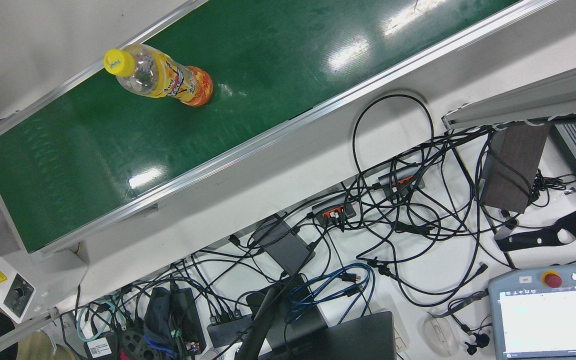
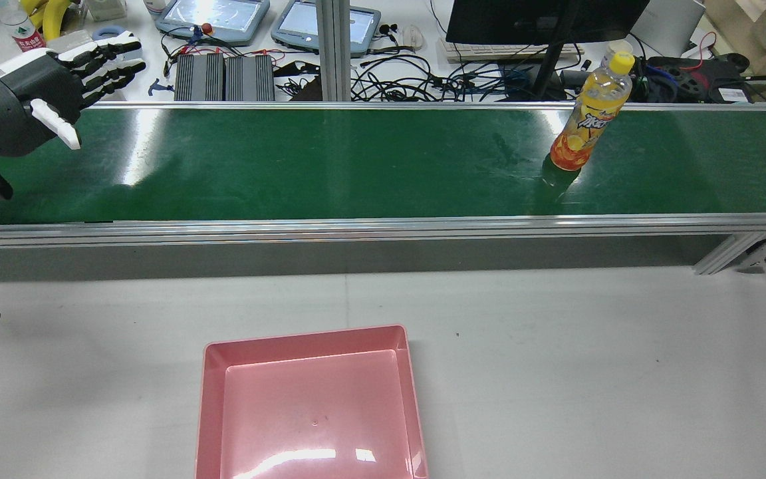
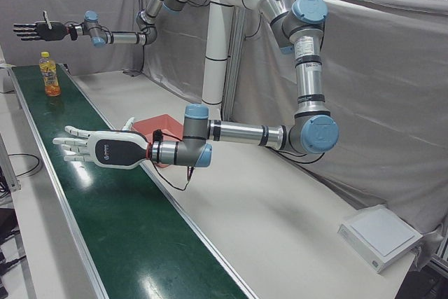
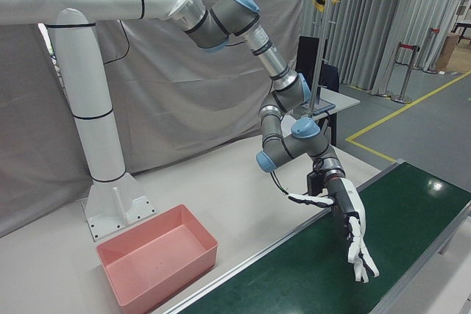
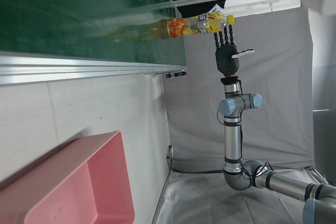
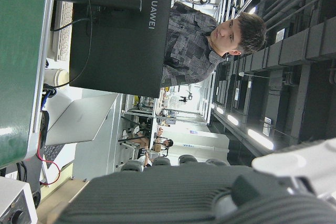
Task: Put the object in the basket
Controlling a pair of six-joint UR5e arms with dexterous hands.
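The orange drink bottle [image 2: 589,116] stands upright on the green conveyor belt [image 2: 356,166], toward its right end, with nothing touching it. My right hand [image 3: 43,30] hangs above and beyond it, fingers spread flat, empty. My left hand [image 2: 30,100] hovers over the belt's far left end, well apart from the bottle, fingers straight and apart, holding nothing. The pink basket [image 2: 310,406] waits empty on the table, on my side of the belt. My worry is that the bottle is tall and narrow: a glancing finger could topple it and set it rolling along the belt, and a grip near the yellow cap [image 2: 621,62] might let it swing.
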